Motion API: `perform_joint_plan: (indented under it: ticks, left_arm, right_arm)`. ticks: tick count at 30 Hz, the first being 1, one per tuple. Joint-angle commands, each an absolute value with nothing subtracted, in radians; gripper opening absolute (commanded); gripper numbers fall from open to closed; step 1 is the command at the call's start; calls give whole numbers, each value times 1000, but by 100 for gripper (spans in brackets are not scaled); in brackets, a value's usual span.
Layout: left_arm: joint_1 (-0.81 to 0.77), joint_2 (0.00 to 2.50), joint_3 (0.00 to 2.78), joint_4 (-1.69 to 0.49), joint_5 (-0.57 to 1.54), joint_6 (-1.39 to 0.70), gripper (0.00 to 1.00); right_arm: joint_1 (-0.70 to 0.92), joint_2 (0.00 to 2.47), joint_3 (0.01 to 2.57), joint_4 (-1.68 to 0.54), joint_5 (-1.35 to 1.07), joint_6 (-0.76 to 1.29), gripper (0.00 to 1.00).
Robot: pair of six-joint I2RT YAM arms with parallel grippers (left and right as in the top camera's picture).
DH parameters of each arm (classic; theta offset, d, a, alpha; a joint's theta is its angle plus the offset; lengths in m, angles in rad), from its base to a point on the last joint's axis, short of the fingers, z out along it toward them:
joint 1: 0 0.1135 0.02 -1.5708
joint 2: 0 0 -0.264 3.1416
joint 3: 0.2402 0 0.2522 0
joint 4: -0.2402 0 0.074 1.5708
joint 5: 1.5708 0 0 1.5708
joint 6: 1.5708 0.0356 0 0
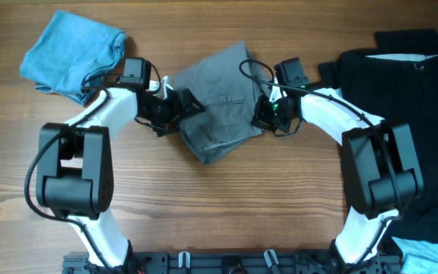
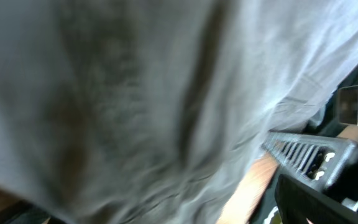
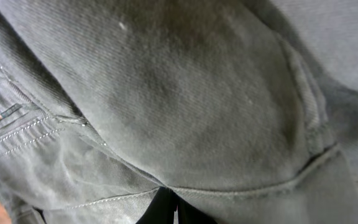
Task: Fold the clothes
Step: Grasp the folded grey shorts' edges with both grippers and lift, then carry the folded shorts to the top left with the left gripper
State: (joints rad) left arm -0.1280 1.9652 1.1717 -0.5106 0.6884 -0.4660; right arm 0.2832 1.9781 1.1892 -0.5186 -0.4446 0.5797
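Note:
The grey shorts point(image 1: 219, 99) lie bunched at the middle of the table, folded over, with a stitched seam showing. My left gripper point(image 1: 182, 106) is at their left edge and my right gripper point(image 1: 263, 114) at their right edge. In the right wrist view the dark fingers point(image 3: 171, 208) are shut on a seam of the shorts point(image 3: 185, 93). In the left wrist view blurred grey fabric point(image 2: 135, 93) fills the frame and hides my own fingers, which are wide open.
A light-blue garment point(image 1: 71, 49) lies crumpled at the back left. A black garment point(image 1: 409, 91) is spread over the right side. A pale blue piece point(image 1: 432, 259) shows at the front right corner. The right arm's gripper shows in the left wrist view point(image 2: 328, 180).

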Motion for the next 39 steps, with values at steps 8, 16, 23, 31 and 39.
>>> perform_joint_plan:
  ticks: [8, 16, 23, 31, 39]
  left_arm:
    - [-271, 2066, 1108, -144, 627, -723, 76]
    - [-270, 2071, 1108, -121, 590, -710, 4]
    - [-131, 1932, 1156, -290, 650, -627, 4]
    - [64, 1684, 1292, -273, 676, -583, 4]
    - [239, 1672, 1297, -65, 469, -608, 4]
  right_arm:
    - [302, 2045, 1171, -513, -472, 598, 4]
    - [300, 2030, 1172, -525, -496, 555, 4]
    - [273, 1840, 1174, -603, -525, 423, 4]
    - [260, 1665, 1174, -616, -521, 367, 6]
    - [260, 1663, 1174, -682, -524, 367, 6]
